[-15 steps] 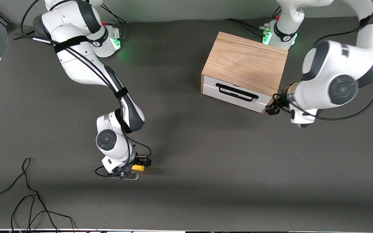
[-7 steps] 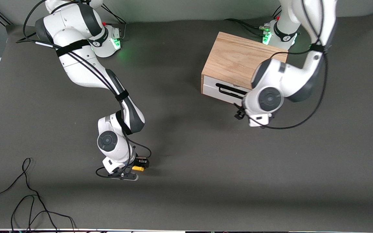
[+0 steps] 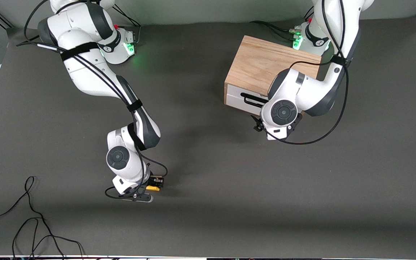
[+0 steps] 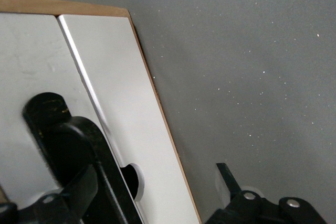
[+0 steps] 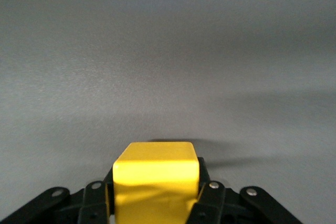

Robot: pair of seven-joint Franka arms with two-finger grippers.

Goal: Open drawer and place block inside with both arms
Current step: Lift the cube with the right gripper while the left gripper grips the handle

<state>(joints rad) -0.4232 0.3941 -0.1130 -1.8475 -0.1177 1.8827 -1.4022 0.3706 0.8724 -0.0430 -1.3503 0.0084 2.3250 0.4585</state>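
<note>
Right wrist view shows you the right gripper (image 5: 156,203) with its jaws pinching the small bright yellow cube block (image 5: 156,182), low over the dark grey desk (image 3: 229,202) toward the right arm's end. Your left gripper (image 4: 142,203) has its jaws spread in front of the white-fronted drawer (image 4: 105,103), one finger against the long black bar handle (image 3: 252,101). That drawer sits shut in the light oak-coloured wooden box (image 3: 262,66).
</note>
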